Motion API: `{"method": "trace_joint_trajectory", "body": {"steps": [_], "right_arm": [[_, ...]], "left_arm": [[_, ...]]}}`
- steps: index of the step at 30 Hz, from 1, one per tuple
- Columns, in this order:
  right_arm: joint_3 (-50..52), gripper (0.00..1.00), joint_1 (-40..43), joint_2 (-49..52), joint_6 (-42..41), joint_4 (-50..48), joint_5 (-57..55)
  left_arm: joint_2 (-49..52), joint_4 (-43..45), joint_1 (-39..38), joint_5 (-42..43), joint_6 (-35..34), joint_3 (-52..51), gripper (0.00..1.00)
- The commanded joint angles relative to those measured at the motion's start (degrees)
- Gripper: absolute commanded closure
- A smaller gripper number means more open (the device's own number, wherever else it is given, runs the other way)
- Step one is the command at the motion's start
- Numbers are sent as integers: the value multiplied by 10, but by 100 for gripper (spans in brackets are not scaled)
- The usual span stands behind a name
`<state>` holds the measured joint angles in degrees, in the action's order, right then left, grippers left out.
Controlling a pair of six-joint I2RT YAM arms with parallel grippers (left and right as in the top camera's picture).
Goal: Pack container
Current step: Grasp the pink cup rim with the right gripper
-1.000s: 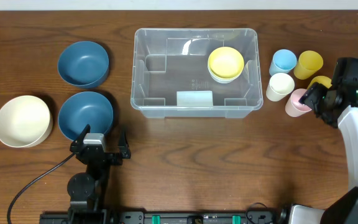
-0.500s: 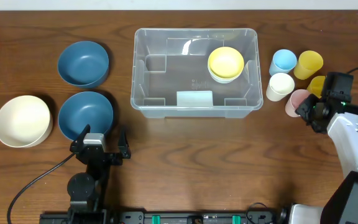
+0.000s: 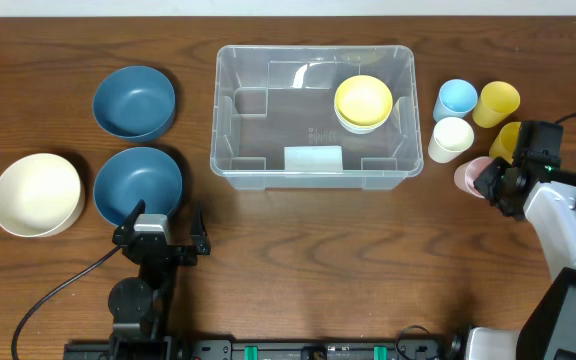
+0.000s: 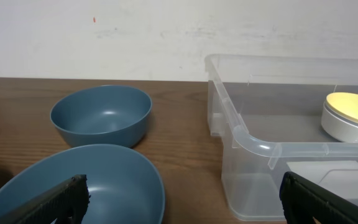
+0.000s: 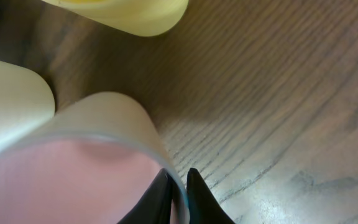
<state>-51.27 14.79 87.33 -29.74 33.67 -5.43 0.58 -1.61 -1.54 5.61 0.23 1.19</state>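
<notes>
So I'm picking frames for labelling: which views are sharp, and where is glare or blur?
Overhead: sharp, evenly lit, bright glare on the far wall of the container. Left wrist: clear, near blue bowl slightly soft. Right wrist: pink cup and yellow cup blurred from closeness; only the table grain is crisp.

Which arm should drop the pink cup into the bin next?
Right. The right end effector grips the pink cup by its rim, just right of the bin. The left end effector sits open by the blue bowls, past the bin's other end.
</notes>
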Motion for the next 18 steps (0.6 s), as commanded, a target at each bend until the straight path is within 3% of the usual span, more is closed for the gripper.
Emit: {"method": "trace_joint_trajectory", "body": {"steps": [1, 3, 10, 18], "right_arm": [[7, 94, 3, 5, -2, 7, -7], [7, 99, 3, 5, -2, 11, -7], [7, 99, 3, -8, -2, 48, -5], [-3, 99, 2, -123, 11, 145, 36]], "left_arm": [[-3, -20, 3, 8, 7, -10, 2], [-3, -20, 3, 8, 7, -10, 2], [-3, -20, 3, 9, 7, -10, 2], [-3, -20, 3, 8, 7, -10, 2]]}}
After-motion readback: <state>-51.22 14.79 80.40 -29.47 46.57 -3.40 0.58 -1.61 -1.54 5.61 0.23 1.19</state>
